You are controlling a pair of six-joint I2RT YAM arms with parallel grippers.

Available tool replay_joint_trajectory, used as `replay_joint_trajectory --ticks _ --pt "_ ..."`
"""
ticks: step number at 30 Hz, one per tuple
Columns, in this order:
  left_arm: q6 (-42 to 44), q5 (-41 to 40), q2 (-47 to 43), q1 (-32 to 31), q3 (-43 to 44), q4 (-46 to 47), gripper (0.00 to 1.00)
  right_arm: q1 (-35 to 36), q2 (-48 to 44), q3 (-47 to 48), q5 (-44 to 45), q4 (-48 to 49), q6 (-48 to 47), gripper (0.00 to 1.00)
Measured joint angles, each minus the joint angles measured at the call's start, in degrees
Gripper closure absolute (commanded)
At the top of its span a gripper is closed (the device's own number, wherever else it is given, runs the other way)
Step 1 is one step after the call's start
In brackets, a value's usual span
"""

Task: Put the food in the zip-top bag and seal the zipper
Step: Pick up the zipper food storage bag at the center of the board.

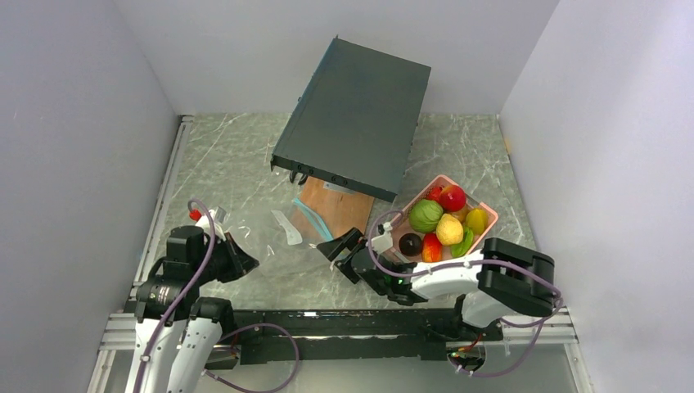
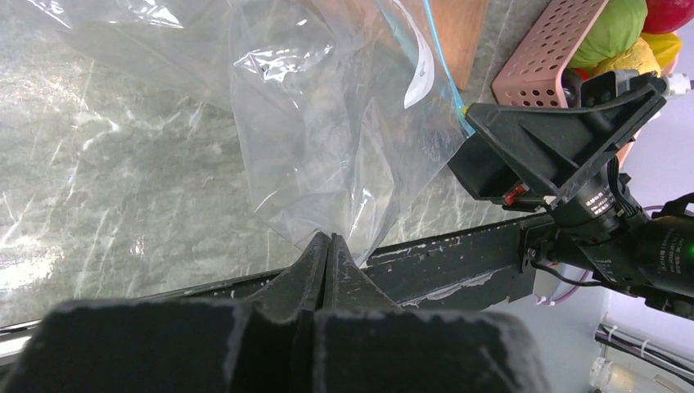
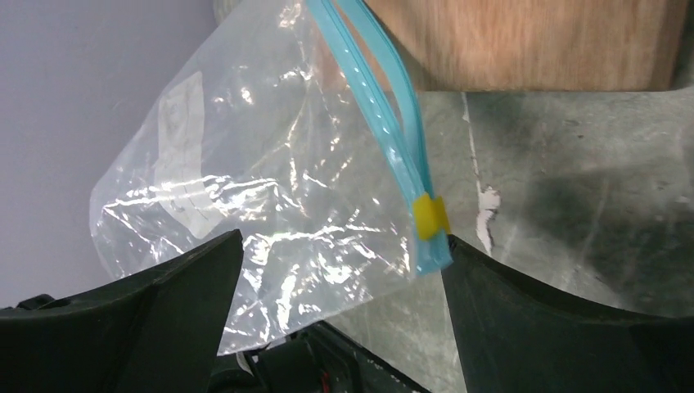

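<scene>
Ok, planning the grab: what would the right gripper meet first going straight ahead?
Likely the zip-top bag, at the zipper end, framed by the open right gripper; depth is unclear.

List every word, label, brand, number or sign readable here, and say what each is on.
No text can be read.
White label on the zip-top bag: blurred, illegible.
White print on the right arm's camera lens: too small to read.
</scene>
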Motion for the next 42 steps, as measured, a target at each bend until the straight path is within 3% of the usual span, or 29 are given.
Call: replay_joint_trajectory --ticks 4,5,8,10,11,13,14,15,17,22,30,36,42 --pt "0.02 0.04 -0.48 0.0 0.02 -0.87 1.0 -0.26 3.08 2.05 -0.11 2.56 0.42 0.11" --pt "0.02 0.04 -0.44 0.0 0.02 -1.07 1.0 -0.31 3.96 3.04 -0.13 3.21 0.39 0.17" --pt "0.02 0.28 0.09 0.0 0.55 -1.99 0.99 -0.33 6.1 5.07 -0.04 5.81 0.0 0.51" --pt "-0.02 1.01 0.39 0.0 1.2 -2.21 0.89 -0.39 7.76 5.09 0.04 10.12 -1.51 0.87" --pt "-0.24 1.75 0.31 0.0 1.31 -2.01 0.8 -0.5 9.11 4.66 -0.02 13.99 -2.71 1.0" --pt "-0.48 3.1 -0.28 0.0 1.33 -1.53 0.51 -0.98 12.74 2.97 -0.39 23.19 -5.09 1.0" --pt "-0.87 3.76 -0.83 -0.02 1.33 -1.2 0.31 -1.4 15.13 1.95 -0.85 28.17 -6.08 1.0" --pt "-1.66 4.15 -1.6 0.0 1.33 -0.83 0.19 -1.97 17.7 1.14 -1.57 32.46 -6.88 1.0" --pt "-1.36 4.46 -2.64 0.0 1.4 -1.05 0.03 -2.99 22.64 -0.28 -3.28 39.93 -8.9 1.0" --pt "-0.68 4.52 -2.56 0.0 5.49 -3.82 0.0 -4.09 28.3 -3.1 -7.72 51.58 -14.67 1.0" --pt "0.26 5.53 -2.67 0.0 16.15 -5.9 0.0 -4.09 23.12 -8.72 -10.05 55.06 -22.56 1.0" --pt "-1.38 5.73 -2.89 0.0 16.44 -5.22 0.0 -4.02 14.53 -13.49 -9.79 54.82 -25.18 1.0" --pt "-4.5 8.79 -2.95 0.0 10.19 1.25 0.0 -3.91 6.84 -20.44 -8.44 52.28 -25.7 1.0"
